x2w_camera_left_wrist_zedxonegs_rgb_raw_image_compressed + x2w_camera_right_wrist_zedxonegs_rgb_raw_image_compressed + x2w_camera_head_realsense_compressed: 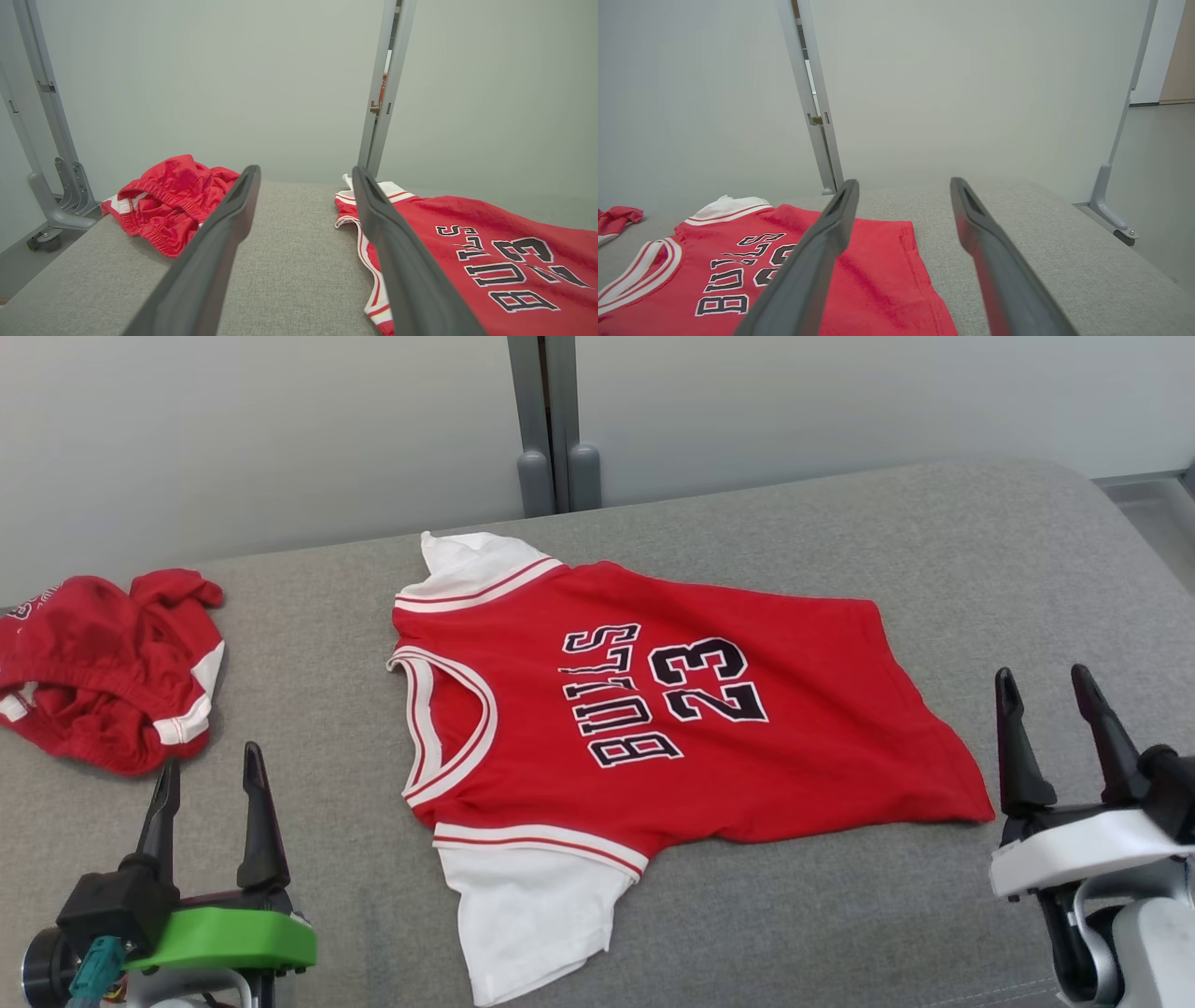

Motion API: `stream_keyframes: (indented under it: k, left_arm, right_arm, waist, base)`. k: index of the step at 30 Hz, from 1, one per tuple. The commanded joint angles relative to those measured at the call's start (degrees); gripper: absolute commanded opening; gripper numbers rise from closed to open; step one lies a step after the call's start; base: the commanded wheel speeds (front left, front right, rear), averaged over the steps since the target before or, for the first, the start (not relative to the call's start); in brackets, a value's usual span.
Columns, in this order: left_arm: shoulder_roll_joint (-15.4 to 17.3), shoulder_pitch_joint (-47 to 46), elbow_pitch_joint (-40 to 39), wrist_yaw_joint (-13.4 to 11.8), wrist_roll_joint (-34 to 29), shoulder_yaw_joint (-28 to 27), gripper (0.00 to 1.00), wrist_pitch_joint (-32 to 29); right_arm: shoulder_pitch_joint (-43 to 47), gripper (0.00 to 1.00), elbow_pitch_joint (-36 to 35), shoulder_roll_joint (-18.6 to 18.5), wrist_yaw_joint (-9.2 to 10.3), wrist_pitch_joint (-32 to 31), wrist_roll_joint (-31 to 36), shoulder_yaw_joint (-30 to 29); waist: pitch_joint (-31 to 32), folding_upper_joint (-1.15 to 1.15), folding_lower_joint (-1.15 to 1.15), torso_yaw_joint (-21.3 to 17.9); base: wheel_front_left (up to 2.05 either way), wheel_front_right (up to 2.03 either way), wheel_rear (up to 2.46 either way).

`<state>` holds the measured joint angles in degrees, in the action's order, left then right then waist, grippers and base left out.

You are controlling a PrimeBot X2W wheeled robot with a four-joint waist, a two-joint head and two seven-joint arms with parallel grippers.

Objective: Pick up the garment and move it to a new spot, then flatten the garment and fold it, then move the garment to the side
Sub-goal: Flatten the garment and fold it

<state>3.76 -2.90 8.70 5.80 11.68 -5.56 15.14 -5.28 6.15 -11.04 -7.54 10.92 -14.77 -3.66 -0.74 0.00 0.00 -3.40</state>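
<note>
Grey cushion (pixel 840 541) holds the flat jersey (pixel 653 737); left gripper (pixel 210 761) and right gripper (pixel 1041 672) flank it, fingers (pixel 260 831) spread, empty. A shallow pinch may crumple the sleeve (pixel 532 915).

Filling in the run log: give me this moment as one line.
jersey: spread out on cushion, unfolded | left gripper: open, empty | right gripper: open, empty

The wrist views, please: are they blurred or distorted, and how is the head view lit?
Head view: soft, even light, faint shadows, jersey lettering sharp. Left wrist view: wide-angle stretch, near fingers slightly soft. Right wrist view: same stretch, frame post leaning, no glare.
</note>
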Motion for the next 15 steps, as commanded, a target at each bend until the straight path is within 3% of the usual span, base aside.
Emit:
stream_keyframes:
  k: [1,7,15]
  left_arm:
    - [-0.2,1.1,-0.3,-0.1,-0.5,-0.4,1.00,0.0]
    - [-0.5,3.0,0.5,0.3,-3.0,0.1,1.00,0.0]
    - [-0.8,2.7,1.9,0.8,-2.5,1.4,1.00,0.0]
  right_arm:
    - [0.9,1.00,0.7,0.2,0.08,1.7,-0.9,1.1]
    - [1.9,1.00,4.6,-2.0,0.09,4.2,-4.0,8.9]
    - [0.1,1.00,5.1,-2.1,0.09,4.3,-5.8,12.2]
  waist:
    - [0.1,0.00,0.00,0.4]
    - [0.1,0.00,0.00,1.6]
    - [0.0,0.00,0.00,2.6]
  base:
    - [0.00,0.00,0.00]
    - [0.00,0.00,0.00]
    - [0.00,0.00,0.00]
